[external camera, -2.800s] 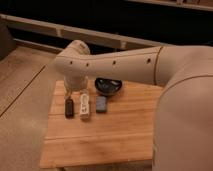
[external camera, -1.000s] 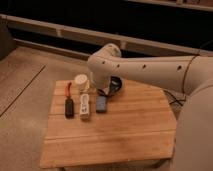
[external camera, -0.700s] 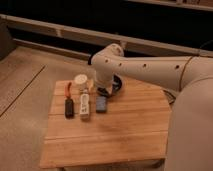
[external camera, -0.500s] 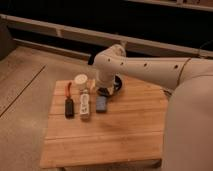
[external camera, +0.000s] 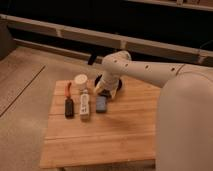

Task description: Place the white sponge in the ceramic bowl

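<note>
Right beside the claw point(external camera: 103, 91), the white sponge point(external camera: 101, 104), flat on the table point(external camera: 117, 137); claw's opening indiscernible.

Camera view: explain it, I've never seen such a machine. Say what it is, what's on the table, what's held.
One camera looks down at a wooden table. The white shape is a robot arm reaching in from the right. Its gripper hangs in front of the dark ceramic bowl, just above the blue-grey sponge, which lies flat on the table, apparently not held. Beside the sponge lie a long white bar and a black-handled tool; a cream cup stands behind them.
</note>
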Controlling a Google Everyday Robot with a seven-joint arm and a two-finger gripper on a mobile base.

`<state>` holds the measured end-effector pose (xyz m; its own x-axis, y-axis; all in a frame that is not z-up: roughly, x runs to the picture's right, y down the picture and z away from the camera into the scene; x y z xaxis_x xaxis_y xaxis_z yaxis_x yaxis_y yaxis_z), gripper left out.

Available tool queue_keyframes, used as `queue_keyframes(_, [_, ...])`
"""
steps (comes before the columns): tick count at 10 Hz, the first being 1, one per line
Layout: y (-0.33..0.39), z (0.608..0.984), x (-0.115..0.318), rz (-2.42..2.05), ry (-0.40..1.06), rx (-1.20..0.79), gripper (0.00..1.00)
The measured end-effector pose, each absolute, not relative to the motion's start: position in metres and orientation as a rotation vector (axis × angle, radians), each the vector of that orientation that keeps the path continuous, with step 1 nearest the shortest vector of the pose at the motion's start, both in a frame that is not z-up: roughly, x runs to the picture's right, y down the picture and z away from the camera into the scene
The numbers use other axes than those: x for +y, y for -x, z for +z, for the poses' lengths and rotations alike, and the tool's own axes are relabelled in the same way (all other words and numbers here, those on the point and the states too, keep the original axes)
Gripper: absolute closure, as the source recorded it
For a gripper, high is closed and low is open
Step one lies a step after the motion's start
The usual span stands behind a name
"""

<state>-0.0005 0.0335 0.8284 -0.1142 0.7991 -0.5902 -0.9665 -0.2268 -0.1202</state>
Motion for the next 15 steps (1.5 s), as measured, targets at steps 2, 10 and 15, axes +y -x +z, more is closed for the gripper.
queue_keyframes(2, [0.0,0.835,0.034,1.677,0.649,0.352,0.35])
queue_keyframes(10, [0.011,0.856,0.095,1.66,0.782,0.506,0.35])
queue_keyframes(15, [-0.009,0.899,0.113,1.649,0.815,0.649,0.35])
